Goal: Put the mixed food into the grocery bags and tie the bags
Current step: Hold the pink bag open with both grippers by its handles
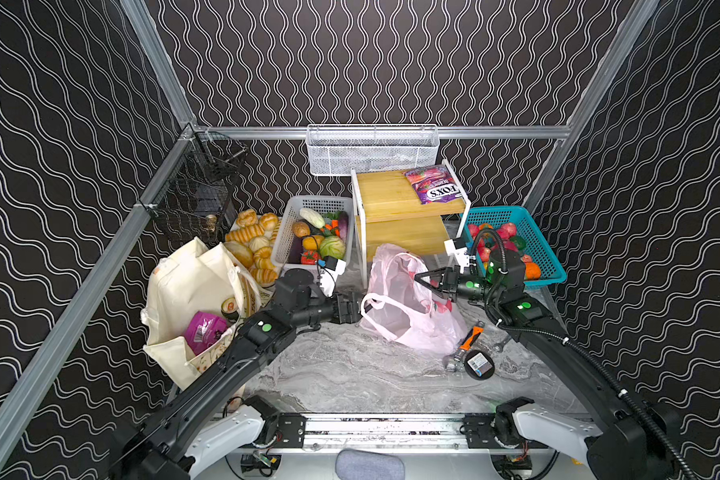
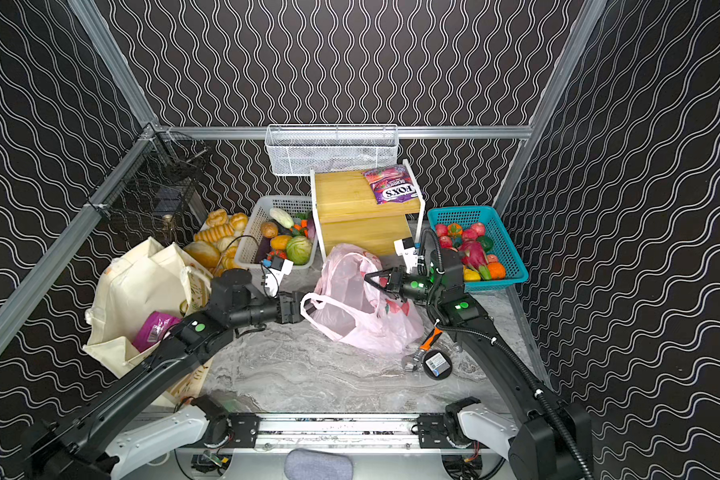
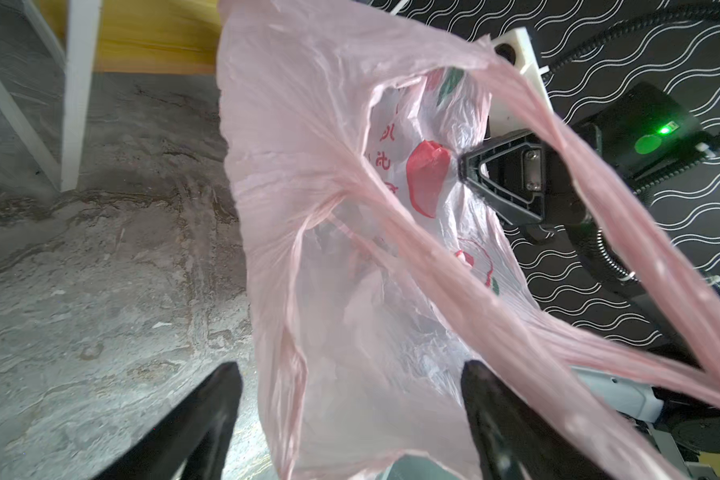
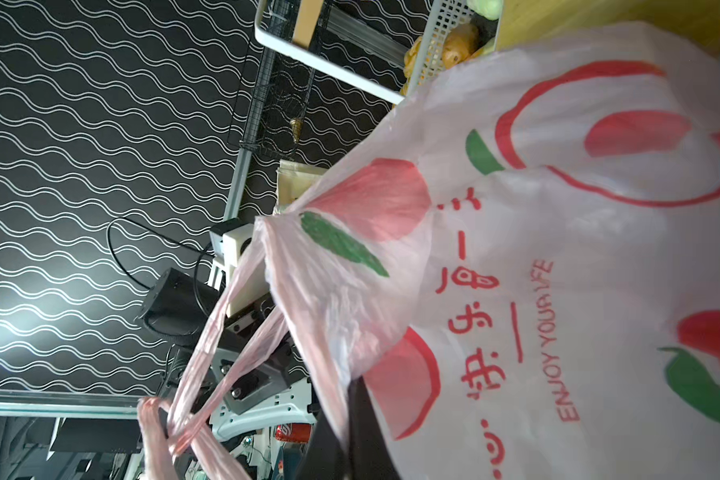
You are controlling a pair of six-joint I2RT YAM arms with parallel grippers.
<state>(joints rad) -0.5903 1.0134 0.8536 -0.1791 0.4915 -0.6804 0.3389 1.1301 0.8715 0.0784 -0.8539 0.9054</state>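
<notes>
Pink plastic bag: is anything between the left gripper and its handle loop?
Nothing visible. The open left gripper sits at the handle loop of the pink plastic bag, film between its fingers.

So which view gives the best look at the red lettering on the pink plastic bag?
The right wrist view: the lettering on the pink plastic bag faces it, large and readable. The left wrist view shows a few characters through the film; both top views show only small red patches.
</notes>
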